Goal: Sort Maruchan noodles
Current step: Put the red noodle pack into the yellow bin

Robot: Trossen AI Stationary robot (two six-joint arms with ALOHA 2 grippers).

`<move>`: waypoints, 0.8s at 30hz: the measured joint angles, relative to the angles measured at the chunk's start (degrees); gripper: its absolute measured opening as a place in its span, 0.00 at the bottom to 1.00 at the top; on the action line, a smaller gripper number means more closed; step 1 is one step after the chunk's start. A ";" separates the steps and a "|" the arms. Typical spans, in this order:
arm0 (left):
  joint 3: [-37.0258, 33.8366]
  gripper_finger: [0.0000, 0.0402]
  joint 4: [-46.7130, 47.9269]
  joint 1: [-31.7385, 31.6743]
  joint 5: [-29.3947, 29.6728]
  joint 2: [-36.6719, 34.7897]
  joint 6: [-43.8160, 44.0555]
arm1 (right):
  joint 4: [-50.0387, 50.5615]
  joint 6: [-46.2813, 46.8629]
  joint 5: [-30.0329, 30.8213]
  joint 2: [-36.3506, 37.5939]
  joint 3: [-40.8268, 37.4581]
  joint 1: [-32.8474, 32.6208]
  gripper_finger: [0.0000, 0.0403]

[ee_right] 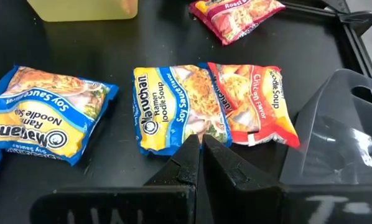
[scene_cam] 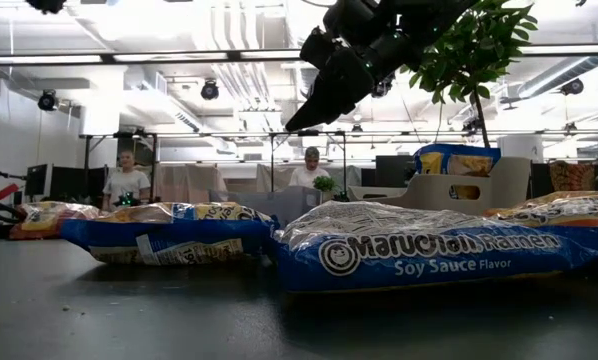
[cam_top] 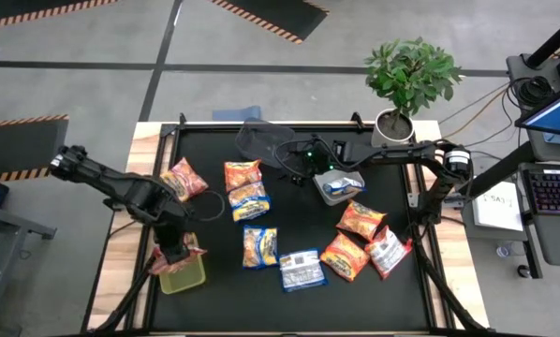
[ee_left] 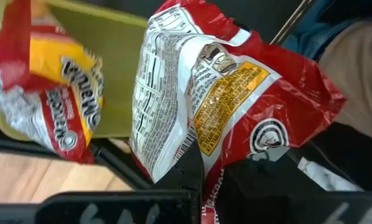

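Observation:
My left gripper point(cam_top: 174, 251) is over the yellow-green bin point(cam_top: 188, 278) at the table's near left, shut on a red-and-white noodle packet point(ee_left: 223, 93). A second red packet point(ee_left: 46, 93) lies in that bin. My right gripper point(ee_right: 199, 144) hovers shut and empty above a blue packet point(ee_right: 170, 109) and an orange packet point(ee_right: 254, 102), which lie flat side by side mid-table. The grey bin point(cam_top: 329, 192) holds a blue packet point(cam_top: 342, 183). Other packets lie flat on the black mat: a red one point(cam_top: 184, 178), blue ones point(cam_top: 259, 245) point(cam_top: 302, 270), orange ones point(cam_top: 360, 220) point(cam_top: 344, 255). My left gripper pinches the red-and-white packet between its two fingers at one crumpled end point(ee_left: 201, 165), coming from above and pointing down. The packet hangs below the fingers over the yellow-green bin, its printed back side showing. Whether its lower end touches the bin I cannot tell.
A potted plant point(cam_top: 406, 80) stands at the table's far right corner. A red-and-white packet point(cam_top: 389, 253) lies near the right edge. Wooden table borders flank the black mat point(cam_top: 214, 300). In the low view two people stand far behind the table.

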State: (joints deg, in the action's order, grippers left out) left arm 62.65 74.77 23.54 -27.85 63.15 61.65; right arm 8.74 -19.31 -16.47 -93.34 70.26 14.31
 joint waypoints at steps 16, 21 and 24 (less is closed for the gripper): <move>-6.71 0.00 -2.97 4.97 3.30 -1.28 5.02 | -0.03 1.32 -0.01 0.02 0.17 0.00 0.02; -9.07 0.00 -3.29 4.95 1.34 -1.32 5.14 | -0.03 1.31 -0.02 0.02 0.17 -0.02 0.02; -10.84 0.00 -3.43 4.94 1.54 -1.26 4.48 | -0.07 0.95 -0.02 0.02 0.20 0.00 0.02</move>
State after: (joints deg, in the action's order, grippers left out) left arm 51.81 71.35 28.48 -26.30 61.88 66.13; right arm 8.67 -18.36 -16.49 -93.32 70.46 14.31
